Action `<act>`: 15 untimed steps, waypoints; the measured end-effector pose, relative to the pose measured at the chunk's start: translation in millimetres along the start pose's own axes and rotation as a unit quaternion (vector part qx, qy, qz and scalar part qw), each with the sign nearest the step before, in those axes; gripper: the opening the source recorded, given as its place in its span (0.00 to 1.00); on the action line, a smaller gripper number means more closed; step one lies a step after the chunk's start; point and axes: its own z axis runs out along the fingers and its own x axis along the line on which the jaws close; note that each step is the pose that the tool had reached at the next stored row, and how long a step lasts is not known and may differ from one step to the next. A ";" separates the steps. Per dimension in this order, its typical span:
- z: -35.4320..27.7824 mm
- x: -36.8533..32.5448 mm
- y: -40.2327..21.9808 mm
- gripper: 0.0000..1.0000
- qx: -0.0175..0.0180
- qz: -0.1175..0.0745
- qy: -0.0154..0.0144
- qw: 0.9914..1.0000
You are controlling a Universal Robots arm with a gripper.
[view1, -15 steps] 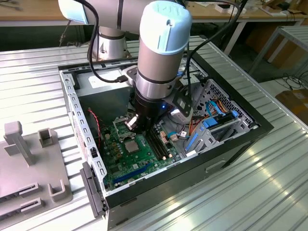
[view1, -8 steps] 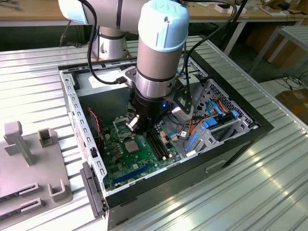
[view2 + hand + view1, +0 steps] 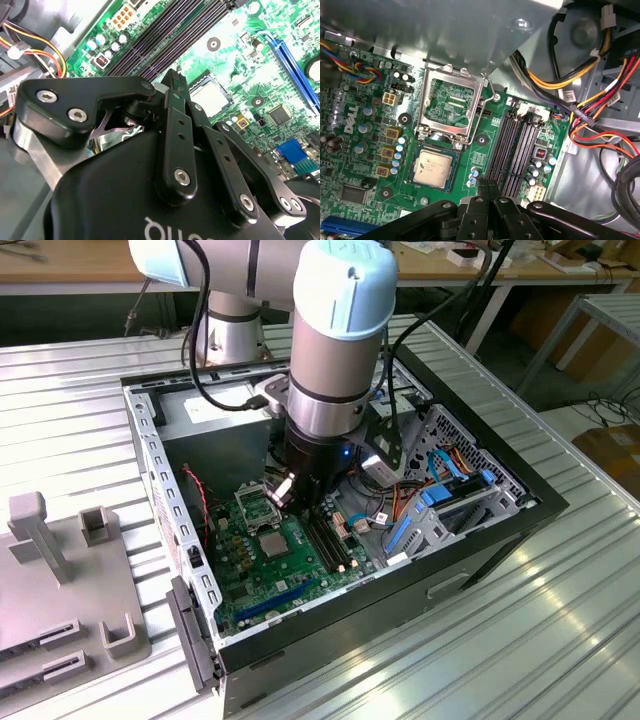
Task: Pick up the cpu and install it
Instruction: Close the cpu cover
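Jaws first: in both wrist views they look pinched right together with nothing between them, so the gripper (image 3: 487, 186) is carrying nothing. It hangs low over the green motherboard (image 3: 485, 159), close by the long black memory slots (image 3: 517, 147).

The cpu (image 3: 272, 543) isn't in the fingers at all. We see it lying flat in its socket, just below centre of the frame in the exterior view, and the hinged silver socket frame (image 3: 451, 102) stands open right beside it.

What worries us from here:

- With the frame up, nothing clamps the chip. We reckon one nudge from those closed tips could skew it in the socket (and socket pins don't forgive much).
- A slightly off-line move could catch the raised frame's edge or scrape the slots.
- The coloured wiring (image 3: 580, 112) sits near the arm's body, so a wide swing might snag it and tug a connector.
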 end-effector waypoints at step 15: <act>-1.7 -3.4 8.0 0.11 0.017 -0.043 0.023 0.999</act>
